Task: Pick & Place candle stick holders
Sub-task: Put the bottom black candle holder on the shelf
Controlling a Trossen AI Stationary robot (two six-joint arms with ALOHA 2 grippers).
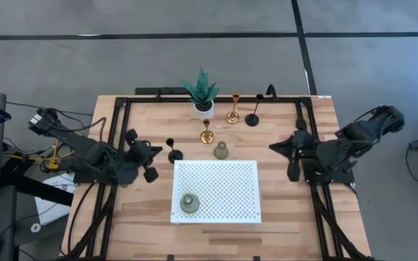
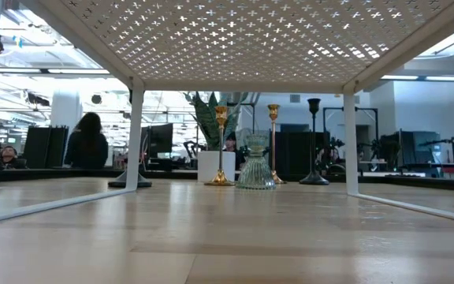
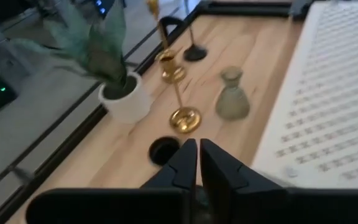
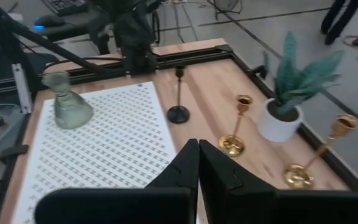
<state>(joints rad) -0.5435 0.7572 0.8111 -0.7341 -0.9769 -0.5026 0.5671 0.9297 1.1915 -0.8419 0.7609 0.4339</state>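
One grey-green bell holder (image 1: 189, 203) stands on the white perforated platform (image 1: 223, 177). It also shows in the right wrist view (image 4: 67, 107). The other grey-green holder (image 1: 221, 151) stands on the table behind the platform. Two gold stemmed holders (image 1: 207, 133) (image 1: 233, 109) and two black stemmed holders (image 1: 174, 149) (image 1: 254, 113) stand on their round bases on the table. My left gripper (image 1: 157, 151) is shut and empty, just left of the near black holder's base (image 3: 163, 150). My right gripper (image 1: 276, 147) is shut and empty, right of the platform's far corner.
A spiky green plant in a white pot (image 1: 203, 98) stands at the far middle, beside the gold holders. A black metal frame (image 1: 122, 109) runs along the table's edges. The platform stands on legs (image 2: 135, 134). A person (image 2: 87, 150) sits in the room beyond.
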